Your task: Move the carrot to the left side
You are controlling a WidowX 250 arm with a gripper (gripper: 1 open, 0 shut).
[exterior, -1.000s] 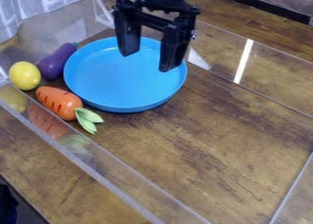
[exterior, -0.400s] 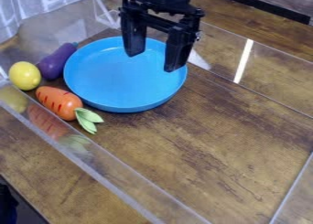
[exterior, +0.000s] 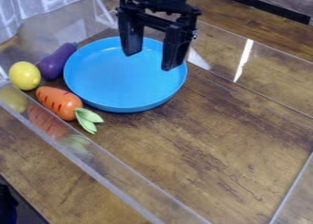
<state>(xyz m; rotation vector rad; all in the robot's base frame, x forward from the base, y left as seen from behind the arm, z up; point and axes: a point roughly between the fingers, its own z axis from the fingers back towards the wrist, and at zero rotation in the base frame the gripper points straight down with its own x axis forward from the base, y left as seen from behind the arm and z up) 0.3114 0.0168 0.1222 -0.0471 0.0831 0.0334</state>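
I see my black claw (exterior: 153,54) hanging above the far half of the round blue plastic plate (exterior: 116,90), pointing down, its two fingers (exterior: 128,37) spread wide with nothing between them. The small orange toy carrot with darker ridges and green leaves (exterior: 61,103) lies on the dark wooden bench (exterior: 221,145) just off the plate's near-left rim, leaves pointing toward the lower right. Beside it, further left, sits a yellow lemon-like toy (exterior: 24,75), and a purple eggplant toy (exterior: 57,59) rests against the plate's left edge. A clear plastic wall (exterior: 73,159) runs along the bench edge in front of the carrot.
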